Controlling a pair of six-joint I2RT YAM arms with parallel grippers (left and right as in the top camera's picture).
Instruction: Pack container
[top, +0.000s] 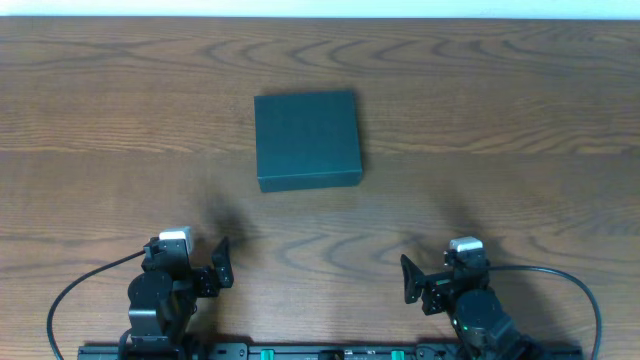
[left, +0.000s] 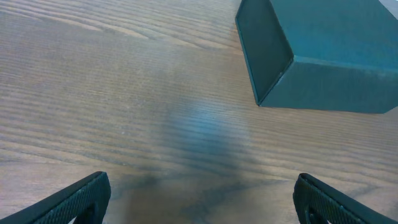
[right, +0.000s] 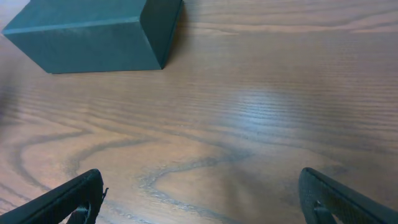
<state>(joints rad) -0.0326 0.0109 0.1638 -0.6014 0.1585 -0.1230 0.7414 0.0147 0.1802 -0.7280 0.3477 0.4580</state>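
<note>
The container (top: 307, 138) is a dark teal-green squarish box with its lid shut, standing in the middle of the wooden table. It shows at the top right of the left wrist view (left: 323, 56) and at the top left of the right wrist view (right: 93, 34). My left gripper (top: 218, 265) is open and empty near the table's front edge, left of and well short of the box; its fingers frame the left wrist view (left: 200, 202). My right gripper (top: 410, 280) is open and empty at the front right (right: 199, 199). No snack packets are in view.
The wooden table (top: 500, 130) runs to a pale edge at the back. A black rail with cables lies along the front edge (top: 320, 352).
</note>
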